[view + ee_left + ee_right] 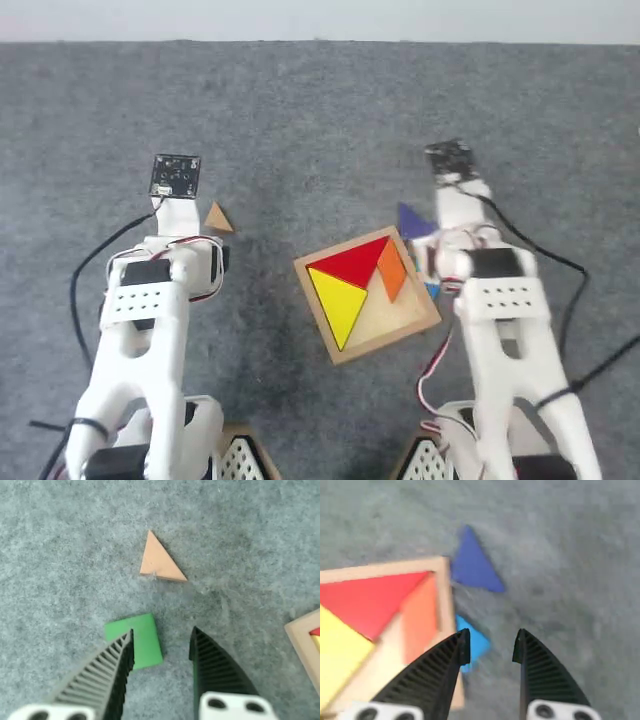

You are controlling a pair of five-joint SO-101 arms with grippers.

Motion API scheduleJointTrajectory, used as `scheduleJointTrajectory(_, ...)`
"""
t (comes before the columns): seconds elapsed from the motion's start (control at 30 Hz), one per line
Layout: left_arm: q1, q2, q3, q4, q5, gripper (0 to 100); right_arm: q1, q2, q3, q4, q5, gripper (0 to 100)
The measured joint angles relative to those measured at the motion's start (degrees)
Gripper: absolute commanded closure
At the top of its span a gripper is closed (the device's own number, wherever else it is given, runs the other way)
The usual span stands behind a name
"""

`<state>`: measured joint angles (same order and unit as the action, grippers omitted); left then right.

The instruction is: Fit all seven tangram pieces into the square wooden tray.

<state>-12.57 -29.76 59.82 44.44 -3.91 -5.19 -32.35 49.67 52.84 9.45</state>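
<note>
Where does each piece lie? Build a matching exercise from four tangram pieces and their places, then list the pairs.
1. red triangle
2. green square
3. dark blue triangle
4. tan triangle

A. on the mat, well ahead of the left gripper
B. inside the tray
C. on the mat, outside the tray's corner
D. on the mat, at the left gripper's fingertip

Pairs: 1-B, 2-D, 3-C, 4-A

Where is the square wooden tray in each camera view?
High view: the square wooden tray sits near the middle, turned cornerwise.
Left wrist view: one corner at the picture's edge, apart from the green square piece.
Right wrist view: its corner beside the dark blue triangle piece.
Shared landmark: the red triangle piece inside it.
</note>
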Motion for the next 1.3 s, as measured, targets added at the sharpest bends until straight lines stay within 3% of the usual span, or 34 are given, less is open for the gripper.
scheduleJointTrajectory(0.2,0.0,0.0,-0.62,1.05,-1.93,83,5.98,-2.11,6.07,1.93,0.62,82.3)
scheduleJointTrajectory(0.73,-0.7,24.18,-29.19,31.65,-14.86,83,3.43,-5.89,13.8,0.53,0.7,82.3)
scheduleJointTrajectory(0.97,-6.42,30.86,-38.68,31.82,-13.54,78,3.34,-5.45,13.89,0.26,0.7,82.3)
scheduleJointTrajectory(1.3,-6.77,45.27,-50.37,31.47,-7.03,78,3.34,-5.45,13.89,0.18,0.7,82.3)
